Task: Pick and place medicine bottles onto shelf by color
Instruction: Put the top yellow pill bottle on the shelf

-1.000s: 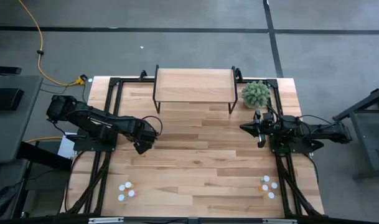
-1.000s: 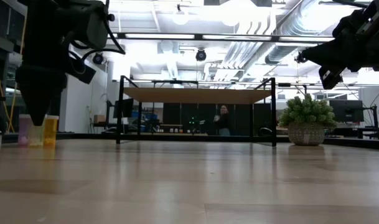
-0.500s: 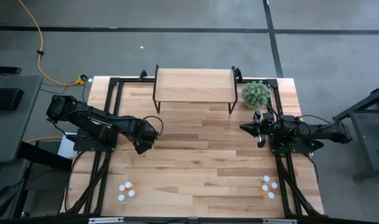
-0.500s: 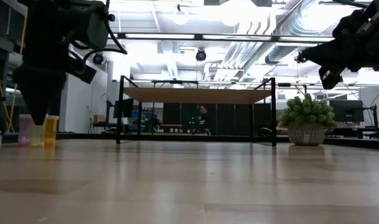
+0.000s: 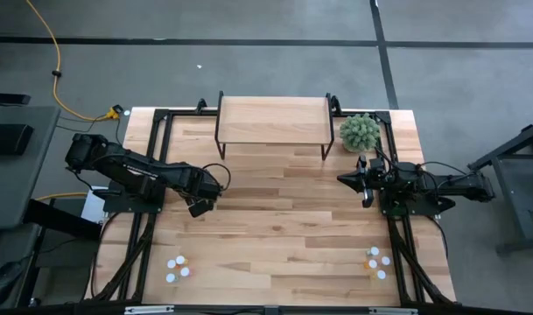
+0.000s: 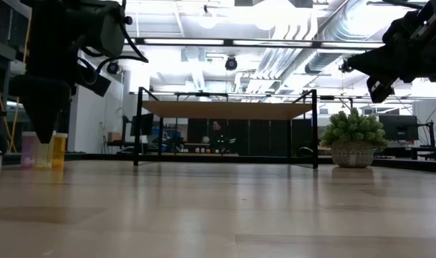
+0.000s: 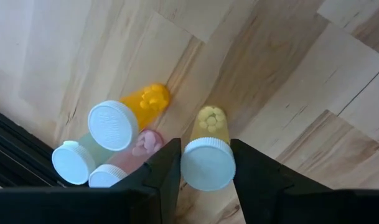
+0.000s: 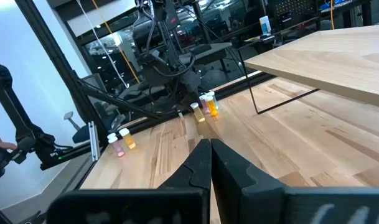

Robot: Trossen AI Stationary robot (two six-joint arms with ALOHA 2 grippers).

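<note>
My left gripper (image 5: 199, 207) points down at the table's left side over a cluster of medicine bottles, which it hides from the high view. In its wrist view my left gripper (image 7: 205, 143) is shut on an upright yellow bottle (image 7: 209, 121). Beside that bottle stand an orange one (image 7: 145, 99), a pink one (image 7: 145, 142) and a pale one (image 7: 73, 163). The low view shows these bottles (image 6: 42, 150) under the gripper. The shelf (image 5: 273, 121) stands at the far edge. My right gripper (image 5: 343, 179) hangs shut and level at the right. My left gripper has the yellow bottle's white cap (image 7: 208, 165) between its two fingers, one finger (image 7: 170, 168) on each side of the cap's rim. The fingers come from above, pointing steeply down. The bottle stands upright with its base on the table.
Two more bottle groups stand near the front edge, one at the left (image 5: 177, 267) and one at the right (image 5: 376, 262). A fuzzy green plant (image 5: 360, 131) sits right of the shelf. A black frame rail (image 7: 15, 143) runs close to the cluster. A person (image 6: 218, 136) walks behind the table.
My left gripper has rolled a little about its own axis while staying over the bottle cluster. The person in the room behind the table has walked toward the left of the low view.
</note>
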